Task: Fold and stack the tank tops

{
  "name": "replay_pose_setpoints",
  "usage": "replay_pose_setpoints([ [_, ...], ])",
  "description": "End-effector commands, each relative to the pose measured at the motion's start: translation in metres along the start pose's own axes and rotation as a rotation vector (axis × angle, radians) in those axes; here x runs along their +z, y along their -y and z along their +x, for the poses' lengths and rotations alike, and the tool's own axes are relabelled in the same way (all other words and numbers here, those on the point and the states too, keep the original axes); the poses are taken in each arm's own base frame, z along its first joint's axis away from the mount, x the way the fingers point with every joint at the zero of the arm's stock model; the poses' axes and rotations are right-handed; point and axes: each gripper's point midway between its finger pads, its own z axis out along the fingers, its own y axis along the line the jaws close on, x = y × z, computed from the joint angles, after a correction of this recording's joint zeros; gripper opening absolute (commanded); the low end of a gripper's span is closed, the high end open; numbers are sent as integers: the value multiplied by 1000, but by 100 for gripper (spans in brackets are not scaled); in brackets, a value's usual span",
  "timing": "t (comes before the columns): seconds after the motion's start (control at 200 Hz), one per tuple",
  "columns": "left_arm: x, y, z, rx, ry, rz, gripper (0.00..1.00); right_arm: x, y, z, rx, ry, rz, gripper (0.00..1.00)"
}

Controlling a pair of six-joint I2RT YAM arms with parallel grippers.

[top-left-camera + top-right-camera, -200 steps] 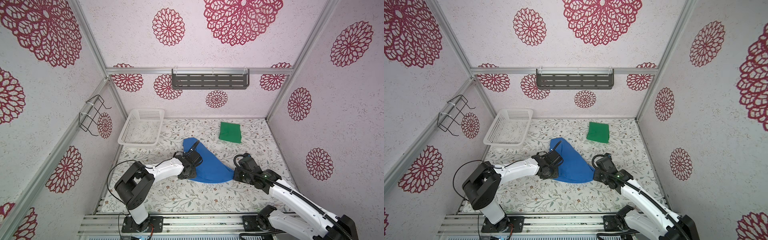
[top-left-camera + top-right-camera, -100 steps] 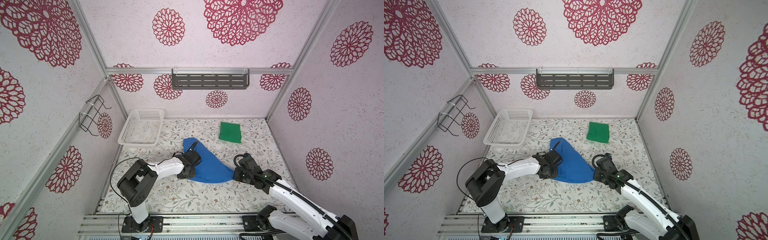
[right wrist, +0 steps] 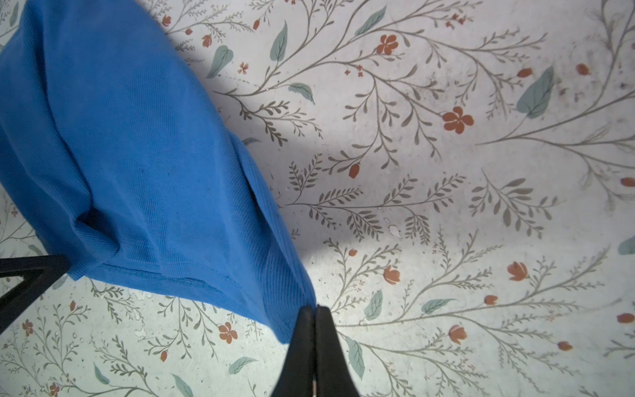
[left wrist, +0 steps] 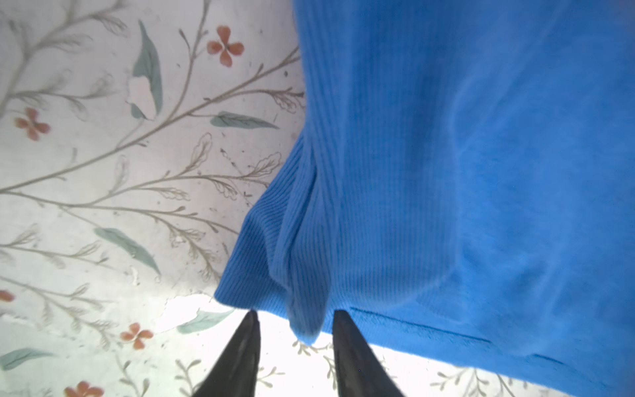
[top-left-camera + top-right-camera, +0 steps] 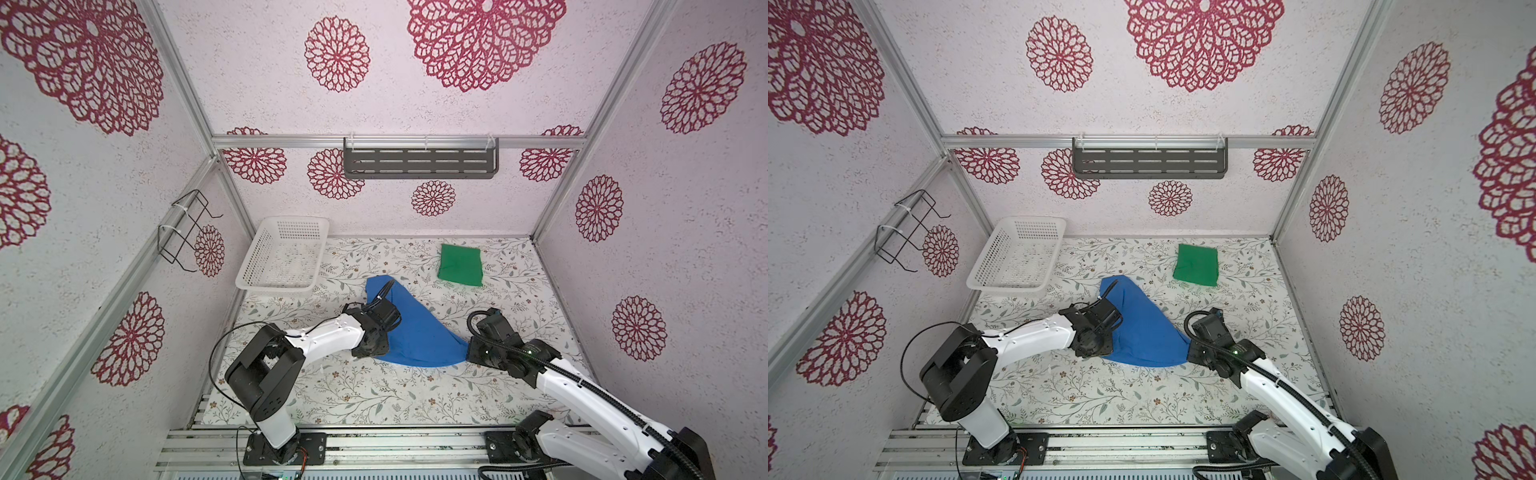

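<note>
**A:** We are pinching the blue top (image 5: pixel 415 332), lying centre, by its near right corner in the closed right claw (image 3: pixel 314 307); the left claw (image 4: pixel 296 314) is gaping astride a fold.

**B:** Closing short, we are risking a skewed fold. Green top (image 5: pixel 460 264) is lying folded far right; armholes are hiding.

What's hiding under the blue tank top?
Only the flowery table shows around the blue tank top, and nothing pokes out. Its cloth covers whatever lies beneath the middle.

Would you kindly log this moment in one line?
blue tank top: rumpled, unstacked | left gripper: open at edge | right gripper: shut on corner | green tank top: folded
</note>
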Motion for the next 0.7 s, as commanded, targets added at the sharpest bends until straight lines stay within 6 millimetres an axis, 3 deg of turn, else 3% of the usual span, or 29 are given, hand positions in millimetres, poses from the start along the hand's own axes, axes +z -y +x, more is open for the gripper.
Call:
replay_pose_setpoints([
  [0.0, -6, -2, -4, -4, 17, -6, 30, 0, 2, -2, -9, 9, 10, 0],
  [0.07, -2, 1, -5, -3, 16, -1, 24, 0, 2, -2, -12, 6, 10, 0],
  [0.305, 11, 7, -3, 6, -7, 3, 20, -2, 2, -3, -13, 9, 12, 0],
  [0.46, 16, 5, 0, 12, -24, -8, 23, -3, 4, -3, -10, 13, 14, 0],
  [0.575, 17, 7, 1, 9, -25, 6, 14, -3, 4, -3, -10, 13, 14, 0],
  [0.646, 14, 8, 0, 8, -22, 12, 0, -4, 4, -4, -10, 16, 13, 0],
  [0.696, 8, 8, -3, 13, -13, 10, 0, -5, 3, -6, -12, 21, 10, 0],
])
